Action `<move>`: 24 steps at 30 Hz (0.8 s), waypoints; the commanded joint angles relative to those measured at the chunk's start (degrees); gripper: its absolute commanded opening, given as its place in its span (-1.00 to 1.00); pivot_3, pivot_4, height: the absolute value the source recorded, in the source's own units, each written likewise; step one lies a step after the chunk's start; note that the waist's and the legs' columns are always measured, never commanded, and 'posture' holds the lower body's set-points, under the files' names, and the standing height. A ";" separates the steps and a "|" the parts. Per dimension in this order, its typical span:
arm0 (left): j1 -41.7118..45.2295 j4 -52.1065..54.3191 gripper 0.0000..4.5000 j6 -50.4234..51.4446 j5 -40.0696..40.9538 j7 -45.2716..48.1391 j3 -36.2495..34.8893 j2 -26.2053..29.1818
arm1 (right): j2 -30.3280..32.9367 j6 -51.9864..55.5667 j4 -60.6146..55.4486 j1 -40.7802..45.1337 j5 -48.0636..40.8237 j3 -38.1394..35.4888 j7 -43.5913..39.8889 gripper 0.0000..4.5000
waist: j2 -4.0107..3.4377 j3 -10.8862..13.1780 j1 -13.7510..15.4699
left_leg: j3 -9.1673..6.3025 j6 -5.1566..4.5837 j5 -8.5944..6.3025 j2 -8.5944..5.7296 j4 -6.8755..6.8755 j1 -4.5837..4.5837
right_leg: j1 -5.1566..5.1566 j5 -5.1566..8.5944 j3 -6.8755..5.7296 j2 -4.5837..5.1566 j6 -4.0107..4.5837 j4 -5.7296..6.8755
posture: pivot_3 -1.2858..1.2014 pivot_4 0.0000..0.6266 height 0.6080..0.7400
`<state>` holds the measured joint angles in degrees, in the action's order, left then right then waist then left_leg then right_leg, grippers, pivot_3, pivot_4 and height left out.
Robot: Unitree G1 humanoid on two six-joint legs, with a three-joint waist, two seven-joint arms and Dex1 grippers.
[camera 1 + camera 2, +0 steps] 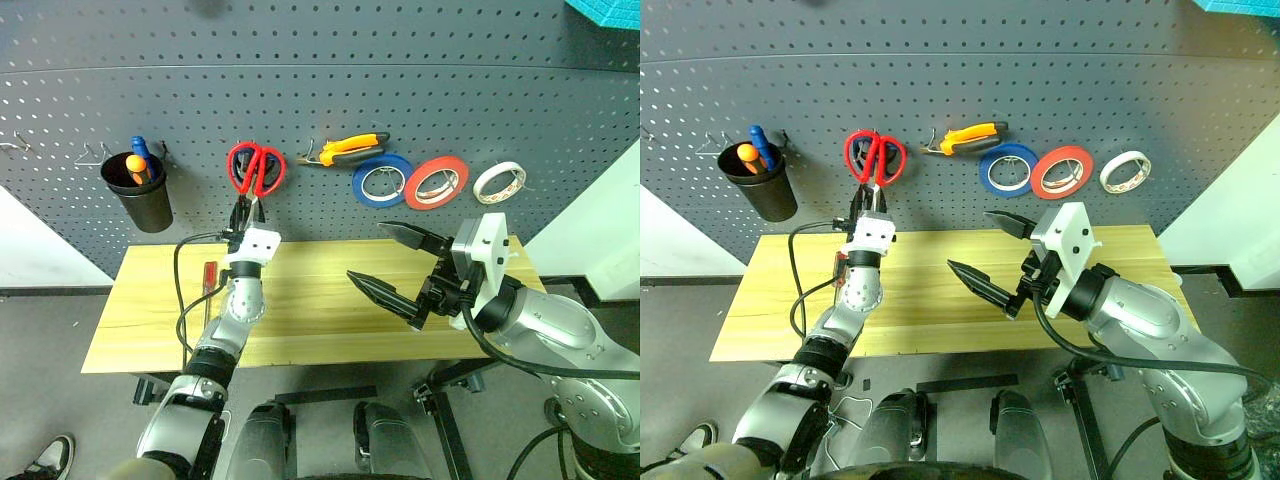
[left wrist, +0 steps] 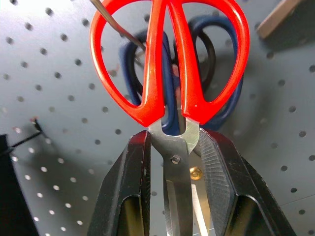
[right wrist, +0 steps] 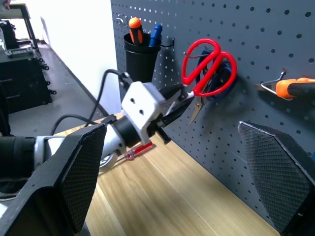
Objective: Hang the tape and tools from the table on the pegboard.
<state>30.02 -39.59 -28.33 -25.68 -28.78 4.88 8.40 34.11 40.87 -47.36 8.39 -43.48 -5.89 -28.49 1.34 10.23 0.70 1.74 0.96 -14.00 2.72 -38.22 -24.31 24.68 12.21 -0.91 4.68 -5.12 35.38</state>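
Up at the pegboard [image 1: 420,90], left end effector [image 2: 172,162] pinching bright red-handled scissors [image 2: 170,64] by steel blades, right end effector [image 1: 395,265] spread.

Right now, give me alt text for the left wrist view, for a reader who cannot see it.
The left gripper is shut on the blades of the red-handled scissors, holding their loops up against the dark grey pegboard. Behind them hang blue-handled scissors on the board, and a metal hook reaches through one red loop.
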 commanded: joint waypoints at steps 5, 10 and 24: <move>2.83 -3.58 -0.36 0.78 2.43 1.17 0.02 -1.29 | 0.76 -1.19 -2.08 0.33 -0.01 0.14 0.28 1.00 | 0.00 0.00 -0.02 | 0.00 0.00 0.00 0.00 0.00 0.00 | 0.00 0.00 0.00 0.00 0.00 0.00 | 0.00 -0.60 0.64; 1.83 -2.51 0.39 3.84 3.11 2.34 -0.06 -1.07 | 0.97 -1.47 -1.87 0.20 0.15 0.27 0.26 1.00 | 0.01 -0.01 -0.02 | 0.00 0.00 0.00 0.00 -0.01 0.01 | 0.00 0.00 0.00 0.00 0.00 0.03 | 0.00 -0.60 0.64; -10.88 11.94 0.99 12.58 11.64 12.93 -3.42 0.00 | 1.10 -1.48 -2.06 -0.76 1.04 1.35 0.10 1.00 | 0.00 -0.01 -0.34 | 0.01 0.00 0.00 0.02 0.01 0.05 | -0.01 0.02 0.02 -0.01 0.03 0.04 | 0.00 -0.55 0.64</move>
<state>19.44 -32.99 -17.99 -16.29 -17.78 3.21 7.90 34.82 40.66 -47.38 7.59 -42.39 -4.47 -28.45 1.34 10.22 0.35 1.74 0.96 -14.00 2.75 -38.21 -24.26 24.67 12.27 -0.89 4.68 -5.02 35.42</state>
